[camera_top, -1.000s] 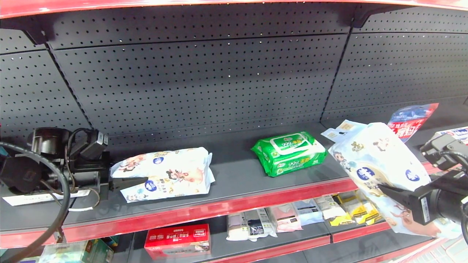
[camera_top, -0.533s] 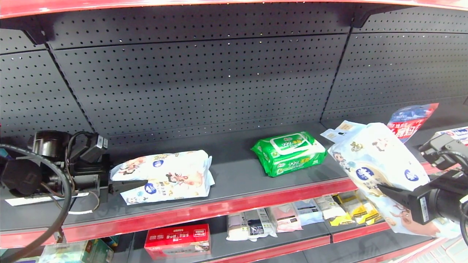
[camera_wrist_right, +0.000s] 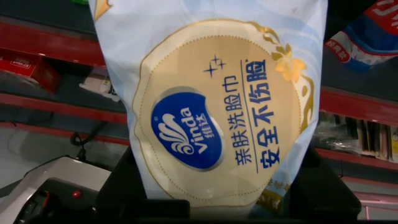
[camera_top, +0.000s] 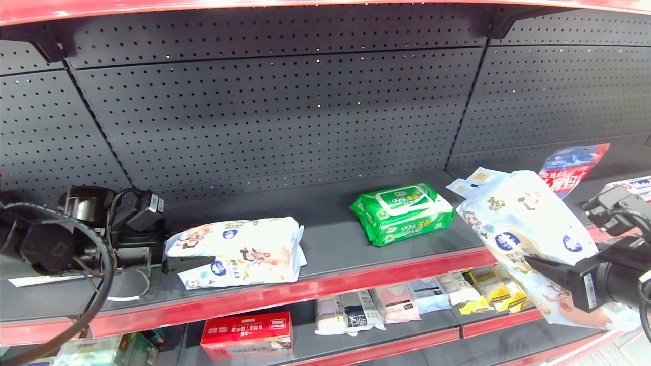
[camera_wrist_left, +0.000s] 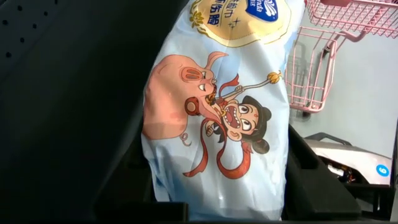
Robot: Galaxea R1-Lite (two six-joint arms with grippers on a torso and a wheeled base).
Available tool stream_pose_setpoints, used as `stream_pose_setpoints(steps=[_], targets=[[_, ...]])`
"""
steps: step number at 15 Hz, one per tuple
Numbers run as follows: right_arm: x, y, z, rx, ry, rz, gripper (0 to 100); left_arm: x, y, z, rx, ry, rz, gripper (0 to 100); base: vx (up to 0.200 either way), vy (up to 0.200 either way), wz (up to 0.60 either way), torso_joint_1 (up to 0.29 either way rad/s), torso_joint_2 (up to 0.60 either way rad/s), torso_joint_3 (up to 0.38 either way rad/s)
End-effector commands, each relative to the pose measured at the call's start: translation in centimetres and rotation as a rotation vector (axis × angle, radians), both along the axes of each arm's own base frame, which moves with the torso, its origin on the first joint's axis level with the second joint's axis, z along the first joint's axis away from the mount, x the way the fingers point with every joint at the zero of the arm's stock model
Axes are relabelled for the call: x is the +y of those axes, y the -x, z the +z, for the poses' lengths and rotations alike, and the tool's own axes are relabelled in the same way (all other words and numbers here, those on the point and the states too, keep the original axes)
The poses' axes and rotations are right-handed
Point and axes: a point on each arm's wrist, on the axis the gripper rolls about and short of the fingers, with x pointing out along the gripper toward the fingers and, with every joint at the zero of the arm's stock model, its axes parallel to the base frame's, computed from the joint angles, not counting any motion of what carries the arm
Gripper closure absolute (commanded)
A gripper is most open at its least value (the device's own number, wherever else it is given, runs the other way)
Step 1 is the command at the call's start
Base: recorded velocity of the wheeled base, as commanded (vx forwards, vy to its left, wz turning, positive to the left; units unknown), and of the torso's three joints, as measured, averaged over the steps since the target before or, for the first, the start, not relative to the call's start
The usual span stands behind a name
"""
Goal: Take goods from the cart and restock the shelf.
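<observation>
The white soft-plastic wipes pack with cartoon print [camera_top: 239, 249] lay flat on the dark grey metal shelf board [camera_top: 330, 239]. The left gripper [camera_top: 201, 256] was closed on its near end. In the left wrist view one black finger [camera_wrist_left: 124, 180] pressed each side of the pack, so the grasp was firm.

A second white cartoon-printed soft pack [camera_top: 529, 223] was clamped in the right gripper [camera_top: 546, 269] and held tilted off the board. Its lower end hung in front of the shelf's red front edge [camera_top: 356, 277]. The right wrist view showed the gripper's fingers [camera_wrist_right: 134, 190] bearing on both flanks of this pack.

Between the two grippers a green plastic wipes pack with a white lid [camera_top: 402, 206] rested on the board, well apart from the left gripper and nearer the right.

Beyond the right gripper a red-and-blue foil pouch [camera_top: 572, 168] leaned at the back of the board (its base was hidden by the held pack). A white paper strip [camera_top: 46, 278] lay on the board beneath the left gripper.

Below both grippers the lower shelf carried a red cardboard box [camera_top: 246, 335] and a row of small pastel packets [camera_top: 386, 305]. The black perforated back panel [camera_top: 285, 112] stood behind all items. A pink wire cart [camera_wrist_left: 329, 56] showed past the left gripper's pack in the left wrist view.
</observation>
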Motion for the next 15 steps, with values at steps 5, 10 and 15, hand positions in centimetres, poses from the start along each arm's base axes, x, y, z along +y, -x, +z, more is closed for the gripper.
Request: stream_pose_setpoints(steps=[5, 10, 15], targets=[[0.0, 0.0, 0.0, 0.000, 0.000, 0.001, 100, -0.3, -0.6, -0.5, 0.009, 0.001, -0.013, 100, 0.000, 0.000, 0.00, 0.000, 0.00, 0.000], [0.0, 0.0, -0.1, 0.003, -0.001, 0.000, 100, -0.3, -0.8, -0.3, 0.002, -0.015, 0.000, 100, 0.000, 0.000, 0.00, 0.000, 0.00, 0.000], [0.1, -0.6, 0.0, 0.008, 0.003, 0.004, 100, -0.1, -1.5, -0.6, 0.012, -0.009, 0.006, 100, 0.000, 0.000, 0.00, 0.000, 0.00, 0.000]])
